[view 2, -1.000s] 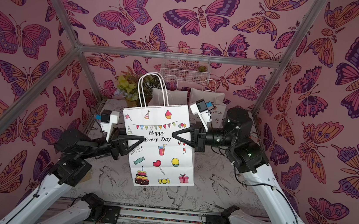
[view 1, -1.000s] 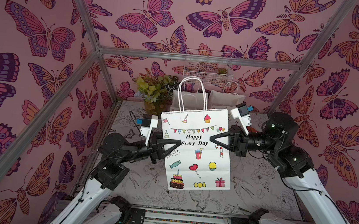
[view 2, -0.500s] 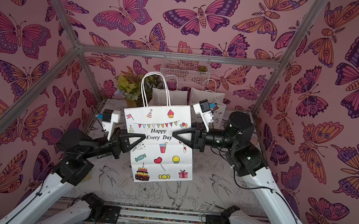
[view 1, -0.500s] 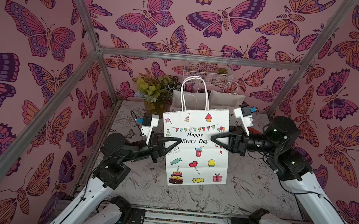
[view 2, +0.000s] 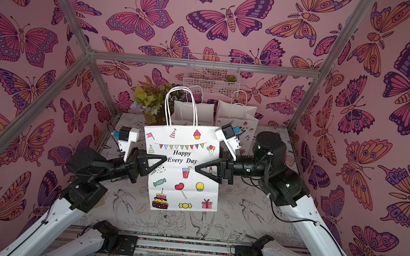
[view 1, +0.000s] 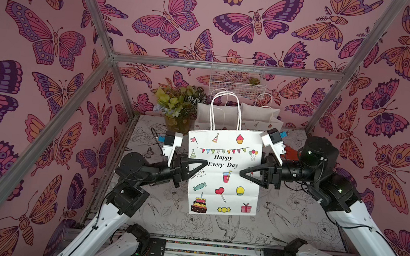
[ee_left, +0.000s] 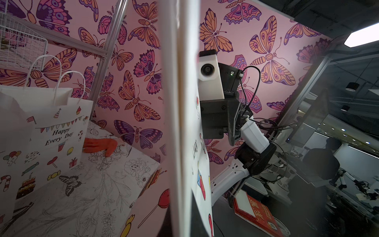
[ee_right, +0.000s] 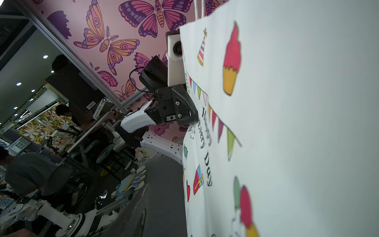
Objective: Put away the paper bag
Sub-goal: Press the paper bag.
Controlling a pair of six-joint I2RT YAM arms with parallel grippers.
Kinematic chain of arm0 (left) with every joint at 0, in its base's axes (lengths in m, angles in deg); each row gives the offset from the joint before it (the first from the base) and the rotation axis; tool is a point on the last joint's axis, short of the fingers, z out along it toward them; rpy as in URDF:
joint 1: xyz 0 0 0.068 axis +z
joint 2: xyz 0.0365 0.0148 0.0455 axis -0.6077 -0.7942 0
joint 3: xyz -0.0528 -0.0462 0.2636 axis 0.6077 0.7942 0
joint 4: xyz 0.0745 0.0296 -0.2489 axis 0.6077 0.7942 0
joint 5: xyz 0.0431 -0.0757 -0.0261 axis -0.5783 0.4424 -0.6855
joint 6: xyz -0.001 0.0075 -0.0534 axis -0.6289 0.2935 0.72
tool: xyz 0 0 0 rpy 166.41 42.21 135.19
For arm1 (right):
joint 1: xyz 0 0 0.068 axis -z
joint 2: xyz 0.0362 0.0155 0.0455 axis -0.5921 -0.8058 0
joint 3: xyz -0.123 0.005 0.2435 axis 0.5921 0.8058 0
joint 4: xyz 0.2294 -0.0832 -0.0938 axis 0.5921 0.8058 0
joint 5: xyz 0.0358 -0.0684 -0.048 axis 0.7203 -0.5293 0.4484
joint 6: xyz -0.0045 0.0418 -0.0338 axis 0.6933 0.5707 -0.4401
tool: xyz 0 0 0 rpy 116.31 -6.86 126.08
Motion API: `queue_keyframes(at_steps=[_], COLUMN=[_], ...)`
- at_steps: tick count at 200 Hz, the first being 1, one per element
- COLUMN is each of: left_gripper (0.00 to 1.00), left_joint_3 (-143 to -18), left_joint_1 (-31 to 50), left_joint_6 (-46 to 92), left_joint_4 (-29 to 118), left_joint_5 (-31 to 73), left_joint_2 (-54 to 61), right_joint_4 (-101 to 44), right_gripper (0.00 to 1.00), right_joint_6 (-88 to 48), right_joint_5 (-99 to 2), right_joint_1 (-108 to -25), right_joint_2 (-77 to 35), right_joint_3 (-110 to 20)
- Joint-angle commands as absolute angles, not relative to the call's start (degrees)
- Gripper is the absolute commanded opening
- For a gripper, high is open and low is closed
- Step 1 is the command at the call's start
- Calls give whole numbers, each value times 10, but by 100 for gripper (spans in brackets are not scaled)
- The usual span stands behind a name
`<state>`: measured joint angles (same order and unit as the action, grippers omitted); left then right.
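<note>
While my left gripper [view 1: 203, 162] pinches the paper bag [view 1: 221, 187], forearm level, my right gripper [view 1: 243, 174] meets its opposite edge, hold I cannot tell

Butterfly wallpaper [view 1: 52, 40] lines the walls behind an aluminium frame [view 1: 226, 67]. On the far wall hangs a white wire basket [view 1: 234, 85] (a small green plant [view 1: 253, 81] sits in it). Below, at the far edge of the flower-sketched worktop [view 1: 293, 215], stand a potted plant [view 1: 175, 104] to the left and two white handled bags [view 1: 259, 116] to its right. An orange glove [ee_left: 102, 145] lies just beside the right-hand one.
</note>
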<state>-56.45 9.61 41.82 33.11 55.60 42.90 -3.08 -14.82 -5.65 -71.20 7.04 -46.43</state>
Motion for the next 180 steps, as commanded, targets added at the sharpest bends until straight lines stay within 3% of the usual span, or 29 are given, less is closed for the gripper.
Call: queue_keyframes(at_steps=[1, 21, 48, 66, 73, 101, 124, 180], left_gripper=[0, 0, 0, 0, 4, 34, 52, 57], left_joint_3=[-562, -561, -560, -561, -561, -567, -566, -562], left_joint_1=[96, 96, 96, 97, 98, 102, 104, 104], left_joint_6=[418, 417, 417, 414, 411, 392, 388, 399], left_joint_4=[304, 304, 305, 308, 313, 340, 341, 319], left_joint_5=[526, 523, 523, 527, 533, 567, 597, 638], left_joint_2=[436, 437, 434, 433, 433, 435, 435, 421], right_joint_4=[39, 41, 31, 27, 27, 26, 22, 7], right_gripper=[58, 52, 19, 5, 0, 0, 0, 0], right_joint_6=[-187, -195, -198, -199, -200, -202, -199, -188], right_joint_5=[-64, -82, -102, -116, -124, -137, -133, -116], right_joint_1=[-730, -732, -732, -731, -731, -730, -727, -713], right_joint_2=[60, 60, 70, 74, 74, 77, 78, 79], right_joint_3=[-476, -470, -461, -460, -459, -465, -474, -499])
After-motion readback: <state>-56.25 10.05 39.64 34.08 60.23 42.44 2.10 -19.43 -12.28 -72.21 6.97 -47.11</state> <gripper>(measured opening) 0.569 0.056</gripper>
